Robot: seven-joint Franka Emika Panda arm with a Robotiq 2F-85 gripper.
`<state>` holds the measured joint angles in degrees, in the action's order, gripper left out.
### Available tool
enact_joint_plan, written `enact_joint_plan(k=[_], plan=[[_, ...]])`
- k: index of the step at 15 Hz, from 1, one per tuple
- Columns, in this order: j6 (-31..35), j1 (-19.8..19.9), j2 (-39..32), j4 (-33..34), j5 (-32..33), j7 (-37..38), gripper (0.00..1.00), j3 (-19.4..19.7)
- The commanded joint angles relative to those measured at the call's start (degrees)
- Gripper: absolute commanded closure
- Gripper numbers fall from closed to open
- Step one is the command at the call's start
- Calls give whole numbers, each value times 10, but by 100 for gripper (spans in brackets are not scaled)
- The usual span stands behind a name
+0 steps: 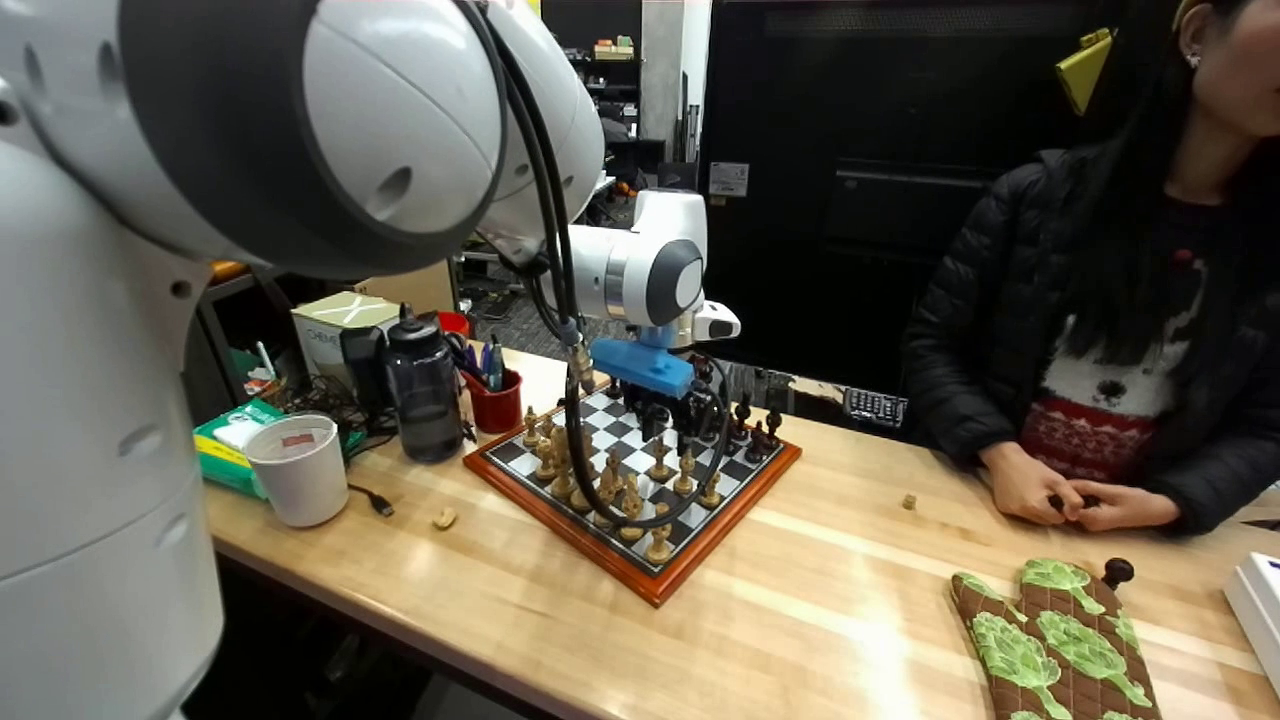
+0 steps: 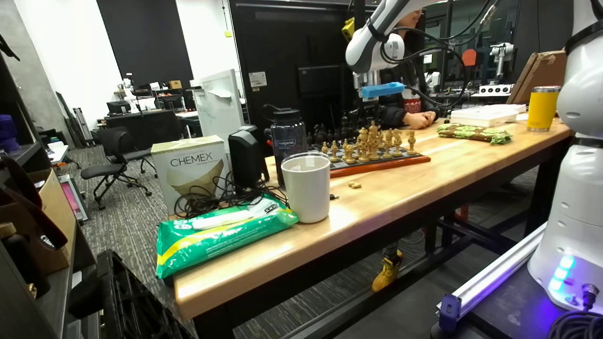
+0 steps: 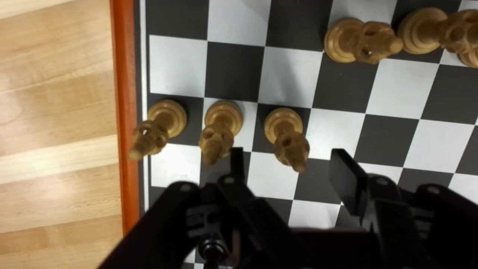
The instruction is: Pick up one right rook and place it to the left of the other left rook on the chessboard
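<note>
The chessboard has a reddish-brown border that shows in both exterior views [image 1: 735,528] [image 2: 382,165] and in the wrist view [image 3: 125,112]. Light pieces stand on the near side and dark pieces on the far side. My gripper [image 1: 670,425] is over the board, pointing down. In the wrist view the gripper [image 3: 290,166] is open and holds nothing. A light piece [image 3: 285,130] stands just ahead of the gap between the fingers. Two more light pieces [image 3: 224,119] [image 3: 166,117] stand in its row toward the border. I cannot tell which pieces are rooks.
A white cup [image 1: 300,470], dark bottle [image 1: 425,395] and red pen cup [image 1: 497,405] stand beside the board. An oven mitt [image 1: 1065,640] lies at the right. A person [image 1: 1090,380] sits behind the table. Small light pieces [image 1: 909,501] [image 1: 444,518] lie off the board.
</note>
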<state>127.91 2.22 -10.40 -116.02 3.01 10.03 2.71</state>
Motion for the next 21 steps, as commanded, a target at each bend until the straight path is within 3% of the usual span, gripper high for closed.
enact_joint_plan(k=[1,2,5,11,12,20,21], plan=[[0,1,8,-2,-4,-10,8,3],[0,1,9,-2,-4,-10,2,3],[0,0,11,-4,0,-9,0,3],[2,-3,23,-9,8,-7,25,2],[1,-4,26,-10,11,-5,21,2],[-16,-11,75,-25,29,8,26,-2],[-32,-13,90,-35,33,14,7,-3]])
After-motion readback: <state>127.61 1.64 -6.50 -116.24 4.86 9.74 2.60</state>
